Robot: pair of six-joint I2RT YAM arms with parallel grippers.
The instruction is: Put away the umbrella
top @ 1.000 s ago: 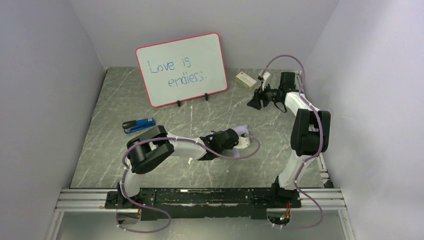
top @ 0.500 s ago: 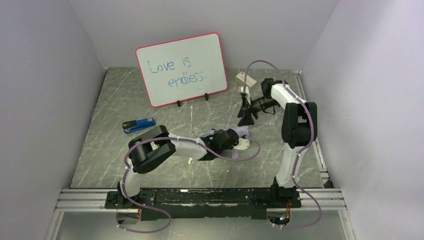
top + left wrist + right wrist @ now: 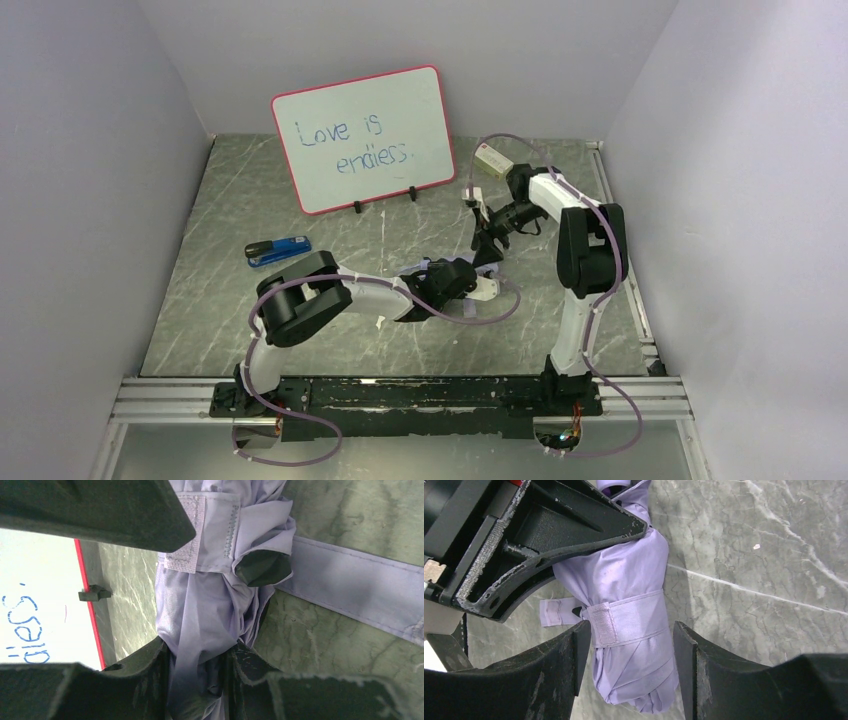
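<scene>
**Folded umbrella clamped by left gripper, straddled by right**

A grey-green marbled table (image 3: 210, 310) is seen, with a red-framed whiteboard (image 3: 365, 135) propped at its back. The umbrella (image 3: 624, 580) is laid near the table's middle, collapsed into a crumpled pale lavender bundle, with black lining shown at one fold. It is girdled by its fabric closure strap (image 3: 634, 622), whose loose end is trailed onto the table. The left gripper (image 3: 180, 590) is clamped on the bundle. The right gripper (image 3: 629, 645) is held over the strapped part, its fingers (image 3: 554, 680) spread wide on either side of the bundle. Whether they touch the fabric cannot be told.
</scene>
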